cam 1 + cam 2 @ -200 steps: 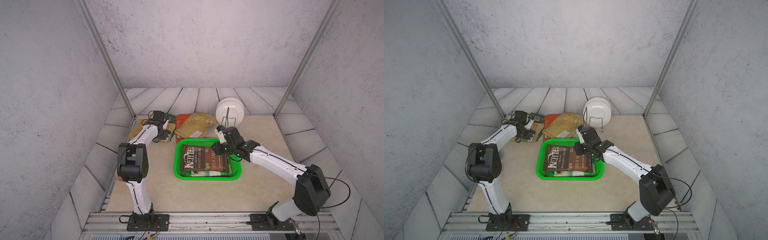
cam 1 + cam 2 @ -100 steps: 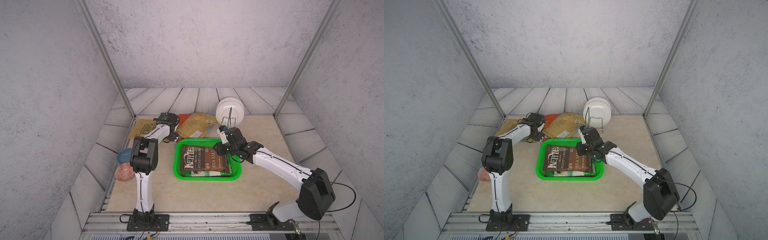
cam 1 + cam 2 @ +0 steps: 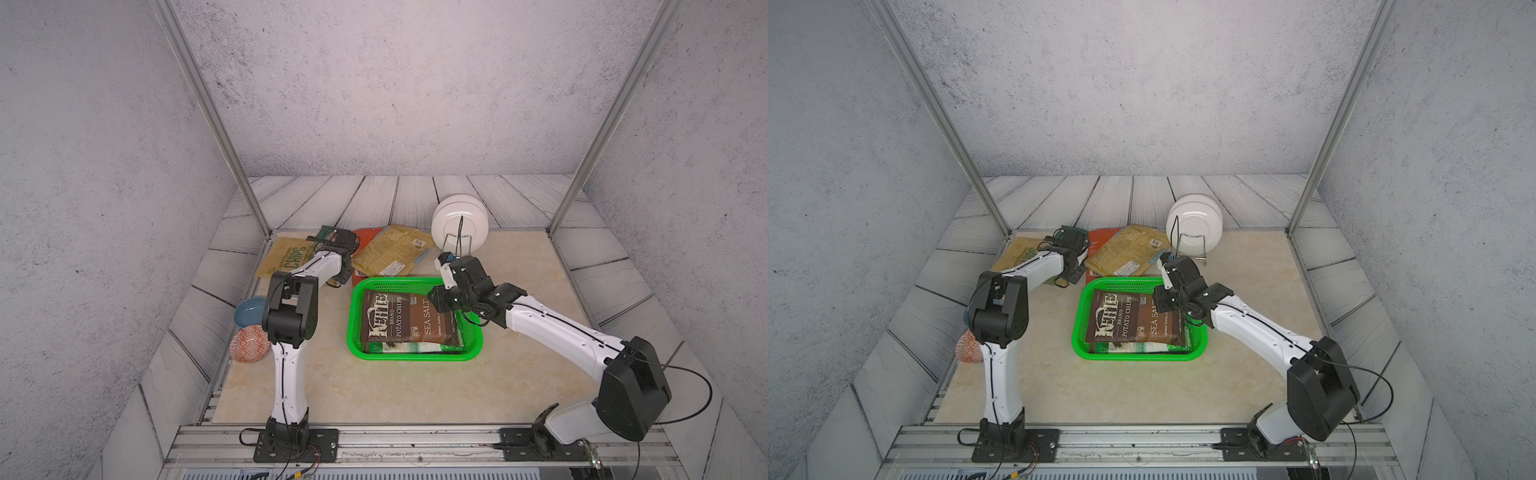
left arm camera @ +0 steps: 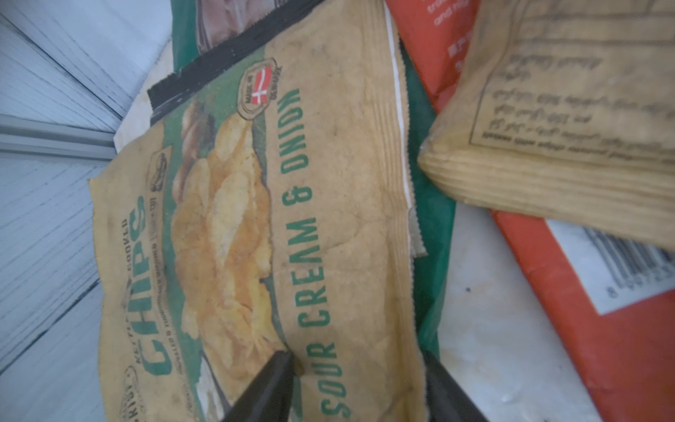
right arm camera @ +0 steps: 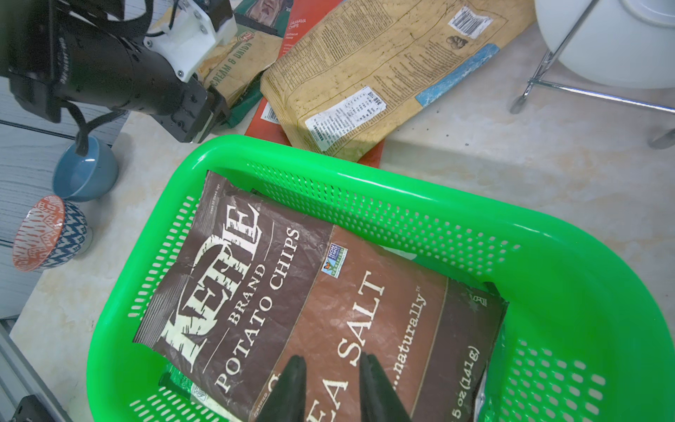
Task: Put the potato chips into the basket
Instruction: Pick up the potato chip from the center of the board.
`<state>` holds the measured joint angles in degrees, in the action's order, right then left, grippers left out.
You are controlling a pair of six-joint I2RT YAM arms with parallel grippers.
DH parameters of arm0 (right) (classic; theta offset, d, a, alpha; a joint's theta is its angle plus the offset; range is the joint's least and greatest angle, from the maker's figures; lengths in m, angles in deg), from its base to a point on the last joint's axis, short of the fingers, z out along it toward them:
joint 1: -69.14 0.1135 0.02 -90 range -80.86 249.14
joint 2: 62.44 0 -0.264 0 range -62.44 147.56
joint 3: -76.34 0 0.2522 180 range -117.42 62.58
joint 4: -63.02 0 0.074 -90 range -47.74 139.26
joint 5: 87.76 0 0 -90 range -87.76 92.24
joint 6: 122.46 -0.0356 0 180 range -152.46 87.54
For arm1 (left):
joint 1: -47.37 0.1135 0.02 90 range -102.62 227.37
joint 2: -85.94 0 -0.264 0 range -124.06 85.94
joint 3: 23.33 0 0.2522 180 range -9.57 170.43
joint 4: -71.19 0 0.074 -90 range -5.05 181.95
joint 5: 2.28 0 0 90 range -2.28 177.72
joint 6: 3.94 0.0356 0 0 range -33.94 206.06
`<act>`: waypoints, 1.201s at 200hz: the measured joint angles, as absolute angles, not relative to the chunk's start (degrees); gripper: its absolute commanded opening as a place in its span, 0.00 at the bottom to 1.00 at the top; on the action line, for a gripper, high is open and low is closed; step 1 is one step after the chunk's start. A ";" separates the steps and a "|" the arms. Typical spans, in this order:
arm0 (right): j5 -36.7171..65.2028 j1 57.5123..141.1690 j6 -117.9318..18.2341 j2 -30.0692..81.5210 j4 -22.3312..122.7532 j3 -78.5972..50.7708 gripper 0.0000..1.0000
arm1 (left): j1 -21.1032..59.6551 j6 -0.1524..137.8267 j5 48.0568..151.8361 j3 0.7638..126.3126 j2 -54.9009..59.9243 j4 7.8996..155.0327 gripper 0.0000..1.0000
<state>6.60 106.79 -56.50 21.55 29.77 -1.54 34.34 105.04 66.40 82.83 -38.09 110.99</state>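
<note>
In both top views, a brown foil Kettle chip bag [image 3: 409, 320] lies in the bright green perforated plastic basket [image 3: 354, 320]. Left wrist: the left gripper [image 4: 356, 354], jaws half-open, straddles a tan crinkly chip bag [image 4: 328, 219] outside it. The bag is likely light and slippery, so pinch its seam. Right wrist: the right gripper [image 5: 332, 358], jaws narrow, empty.

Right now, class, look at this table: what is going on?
The left gripper, jaws open, straddles an edge of the sour cream & onion chips bag. The right gripper hangs over the Kettle sea salt bag lying in the green basket. A mustard-yellow bag and an orange-red bag lie outside.
</note>
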 measured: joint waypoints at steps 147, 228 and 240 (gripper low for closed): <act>6.87 106.79 -56.47 19.23 30.69 -1.54 0.27 | 36.89 105.41 63.40 79.77 -25.10 113.20 0.00; 9.49 106.79 -55.88 15.38 34.36 0.75 0.26 | 37.03 108.12 65.30 79.29 -8.12 118.20 0.00; 10.56 106.79 -55.67 14.31 35.35 1.59 0.26 | 37.03 108.17 66.85 80.21 -5.78 119.69 0.00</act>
